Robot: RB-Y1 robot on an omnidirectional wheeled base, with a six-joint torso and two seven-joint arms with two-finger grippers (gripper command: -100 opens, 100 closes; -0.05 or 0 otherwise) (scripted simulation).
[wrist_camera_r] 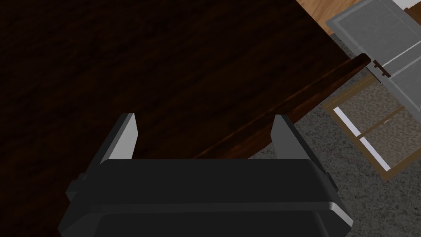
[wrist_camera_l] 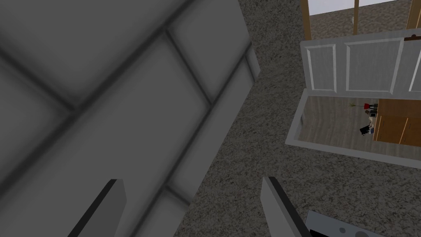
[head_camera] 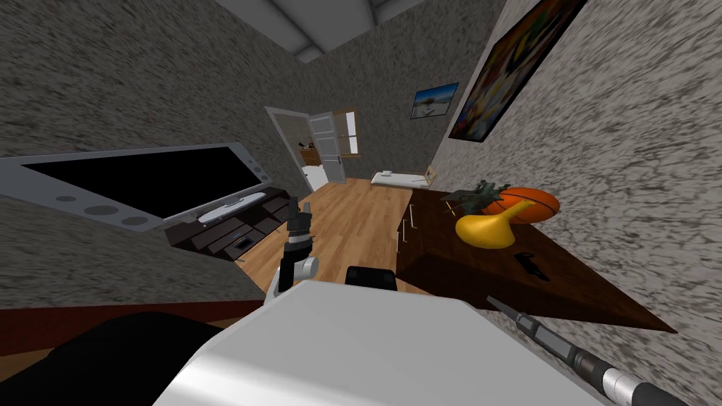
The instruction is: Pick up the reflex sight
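Head view: one small black reflex sight (head_camera: 530,264) lies on the bare nearer half of the dark brown wooden worktop (head_camera: 585,289), long axis roughly along the wall-side edge; which end leads, I cannot tell. One yellow gourd (head_camera: 490,227) and one orange ball (head_camera: 532,203) sit toward the far end.

Left wrist view: left gripper (wrist_camera_l: 193,181), fingers wide, empty.

Right wrist view: right gripper (wrist_camera_r: 203,119), fingers wide, empty, beside the cabinet below the worktop's edge.
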